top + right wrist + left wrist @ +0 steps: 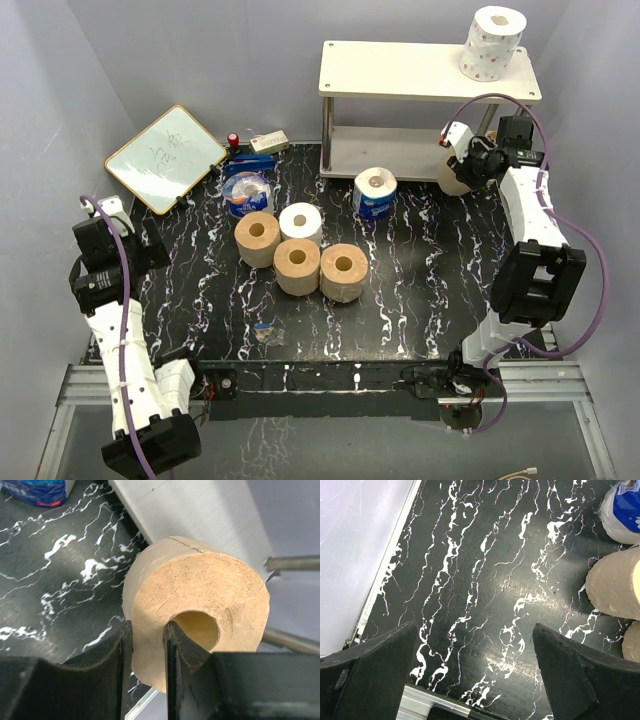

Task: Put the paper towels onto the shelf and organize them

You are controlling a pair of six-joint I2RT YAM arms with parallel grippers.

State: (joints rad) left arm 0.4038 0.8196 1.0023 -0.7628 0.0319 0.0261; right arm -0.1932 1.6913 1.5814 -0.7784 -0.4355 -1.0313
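The cream shelf [400, 70] stands at the back right, with the dotted white roll [492, 42] upright on its top board. My right gripper [147, 635] is shut on a tan roll [200, 605], one finger in its core and one outside, held by the shelf's lower board [200, 515]; it shows in the top view [455, 178] too. Three tan rolls [298, 265], a plain white roll [300, 222] and a blue-wrapped roll [375, 192] stand on the black marbled table. My left gripper [475, 645] is open and empty over the table's left side.
A framed whiteboard [165, 155] lies at the back left. A small blue-and-clear packet [247, 192], a red-capped item [233, 142] and a white box [268, 142] sit behind the rolls. A small object [265, 330] lies near the front edge. Grey walls enclose the table.
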